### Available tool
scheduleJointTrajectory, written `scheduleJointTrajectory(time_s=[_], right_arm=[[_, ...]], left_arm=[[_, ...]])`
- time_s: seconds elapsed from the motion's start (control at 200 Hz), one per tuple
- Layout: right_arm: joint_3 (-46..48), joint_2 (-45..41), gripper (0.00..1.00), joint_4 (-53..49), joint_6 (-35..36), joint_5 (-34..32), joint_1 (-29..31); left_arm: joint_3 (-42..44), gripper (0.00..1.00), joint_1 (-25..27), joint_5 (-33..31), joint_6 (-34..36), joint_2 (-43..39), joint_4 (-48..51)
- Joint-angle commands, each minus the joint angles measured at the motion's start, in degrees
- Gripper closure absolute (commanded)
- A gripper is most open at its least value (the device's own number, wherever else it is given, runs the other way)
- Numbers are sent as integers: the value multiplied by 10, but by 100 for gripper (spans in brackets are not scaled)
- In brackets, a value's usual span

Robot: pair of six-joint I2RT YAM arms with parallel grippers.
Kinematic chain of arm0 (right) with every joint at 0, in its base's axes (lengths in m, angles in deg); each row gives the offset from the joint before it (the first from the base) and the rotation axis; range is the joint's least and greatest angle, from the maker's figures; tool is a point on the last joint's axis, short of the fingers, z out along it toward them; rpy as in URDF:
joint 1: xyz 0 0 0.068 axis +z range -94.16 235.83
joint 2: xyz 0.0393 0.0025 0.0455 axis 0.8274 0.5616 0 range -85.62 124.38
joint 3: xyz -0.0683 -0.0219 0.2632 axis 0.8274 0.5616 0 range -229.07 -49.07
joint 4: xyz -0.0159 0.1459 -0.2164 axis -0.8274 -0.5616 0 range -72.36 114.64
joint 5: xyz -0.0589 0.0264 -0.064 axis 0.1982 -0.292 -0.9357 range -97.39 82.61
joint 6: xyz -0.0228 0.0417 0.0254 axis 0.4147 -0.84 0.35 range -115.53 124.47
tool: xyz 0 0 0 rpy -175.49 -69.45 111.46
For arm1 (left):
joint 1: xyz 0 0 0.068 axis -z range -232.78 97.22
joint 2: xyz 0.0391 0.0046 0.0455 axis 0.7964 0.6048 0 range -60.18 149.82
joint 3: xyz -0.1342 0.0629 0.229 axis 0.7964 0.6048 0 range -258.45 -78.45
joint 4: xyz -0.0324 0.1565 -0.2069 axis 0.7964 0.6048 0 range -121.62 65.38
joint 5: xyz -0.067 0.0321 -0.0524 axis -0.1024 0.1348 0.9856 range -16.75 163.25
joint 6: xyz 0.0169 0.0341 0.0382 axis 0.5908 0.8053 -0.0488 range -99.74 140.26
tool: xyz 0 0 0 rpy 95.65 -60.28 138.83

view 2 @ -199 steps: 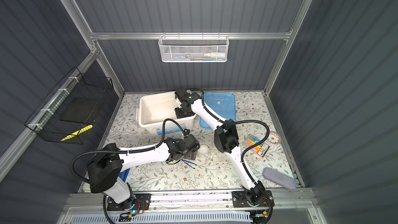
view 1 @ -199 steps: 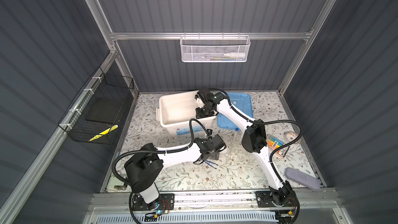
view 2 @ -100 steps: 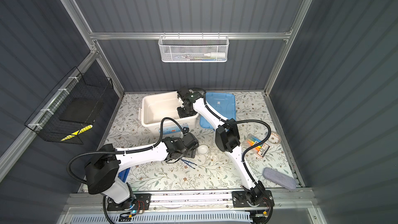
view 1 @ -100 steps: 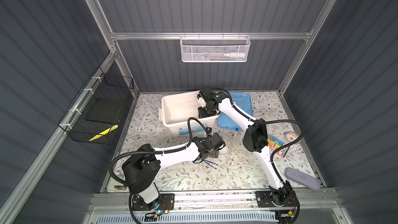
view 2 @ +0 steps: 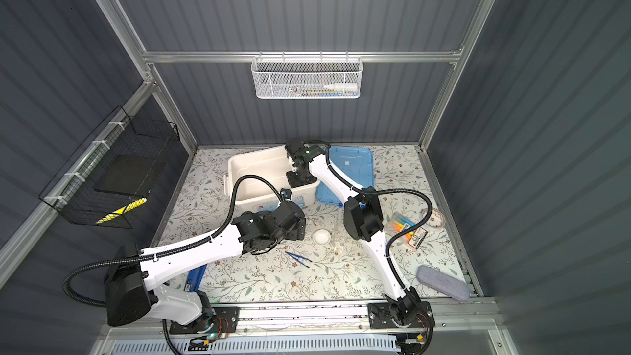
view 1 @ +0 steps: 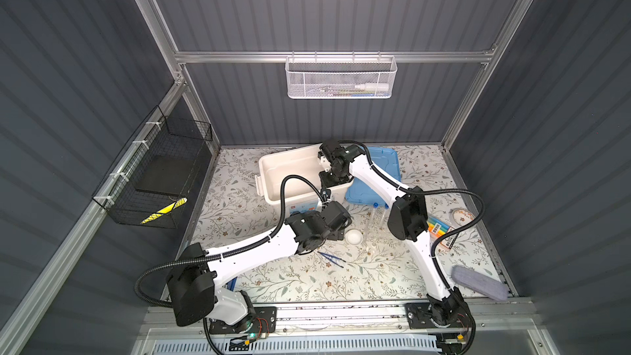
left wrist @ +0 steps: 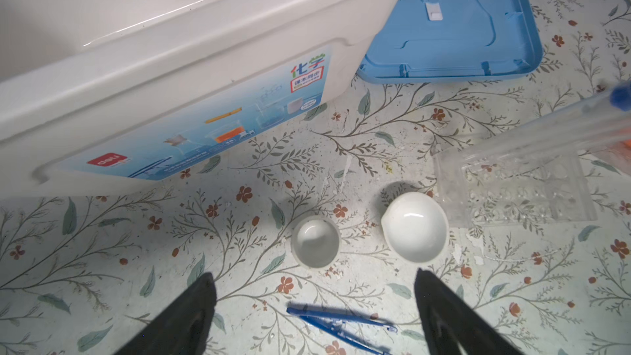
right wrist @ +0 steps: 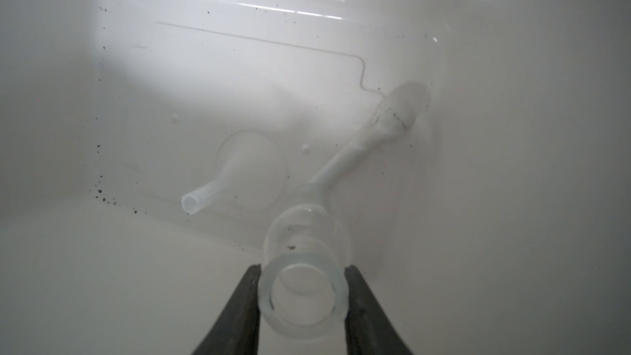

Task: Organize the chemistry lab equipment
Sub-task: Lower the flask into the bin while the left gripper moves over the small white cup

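Chemistry lab equipment stands in two places: some in the white bin (view 1: 273,162), the rest on the floral-patterned table (left wrist: 102,233).

In the bin:
- You have one small clear flask (right wrist: 307,230), glassy with a thick round lip. Your right gripper (right wrist: 304,268) is closed on that lip, one dark finger pressing each side.
- One white rod (right wrist: 372,134) lies flat on the glossy, speck-dotted bin floor. It is matt, and its slim shaft swells to a rounded head. The thin end passes behind the flask.
- One clear funnel-shaped piece (right wrist: 239,172) lies near the rod, apart from it.

On the table:
- Two round, glossy white dishes stand just beside each other without touching. The smaller dish (left wrist: 316,242) has a plain rim, and the larger dish (left wrist: 415,227) has a small pouring lip.
- One pair of blue tweezers (left wrist: 341,322), thin and pointed, lies flat near the dishes.
- One clear rack (left wrist: 512,189) of moulded plastic, with rows of round wells, sits just beside the larger dish.
- The test tubes (view 1: 376,213) are slim and clear. You can count two blue caps in a top view. They stand at the rack, but you cannot tell whether they sit in its wells.
- Your left gripper (left wrist: 314,278) is spread wide and holds nothing, over the table near the smaller dish and the tweezers.
- One flat blue lid (view 1: 379,179) lies just beside the bin.
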Motion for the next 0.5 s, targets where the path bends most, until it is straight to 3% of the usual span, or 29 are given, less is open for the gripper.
scheduleJointTrajectory(time_s=[0.0, 0.495], right_arm=[[-14, -3, 72, -4, -3, -5, -3], [-8, 30, 71, -13, 2, 9, 0]], left_arm=[[-2, 7, -2, -2, 5, 12, 12], [-8, 7, -2, 24, -1, 62, -15]])
